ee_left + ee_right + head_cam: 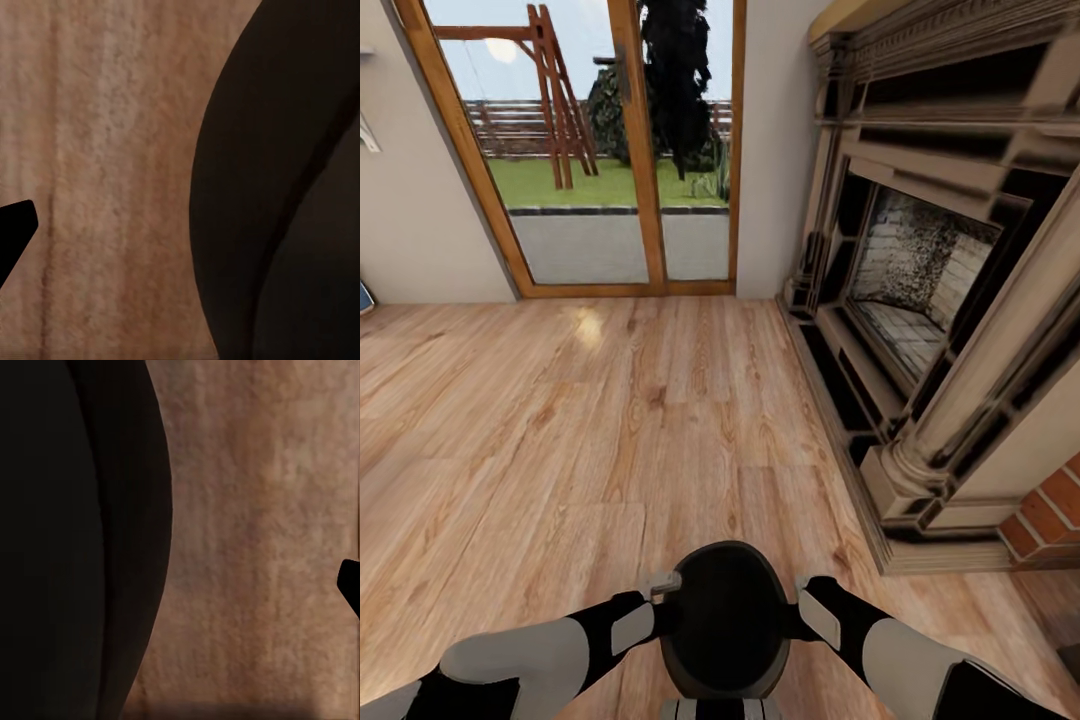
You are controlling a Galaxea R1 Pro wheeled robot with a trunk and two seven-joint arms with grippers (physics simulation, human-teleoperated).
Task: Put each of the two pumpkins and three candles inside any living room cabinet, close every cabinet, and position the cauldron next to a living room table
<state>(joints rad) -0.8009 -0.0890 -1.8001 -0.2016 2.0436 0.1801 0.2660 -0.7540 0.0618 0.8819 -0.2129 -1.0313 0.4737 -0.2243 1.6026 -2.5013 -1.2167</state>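
The black cauldron [725, 620] sits between my two arms, close in front of my trunk, over the wood floor. My left gripper [665, 590] is against its left side and my right gripper [805, 600] against its right side. In the left wrist view the cauldron's dark belly [285, 187] covers half the picture, with one black fingertip [16, 225] standing apart from it over the floor. The right wrist view mirrors this: the cauldron [75, 540] and one fingertip [351, 585]. Each gripper's other finger is hidden. No pumpkins, candles or cabinet are in view.
A large stone fireplace [930, 300] with a raised hearth runs along the right. A wood-framed glass door [610, 150] stands straight ahead, with a garden beyond. Light wood floor [610, 420] stretches between. Red brick [1050, 515] shows at the right edge.
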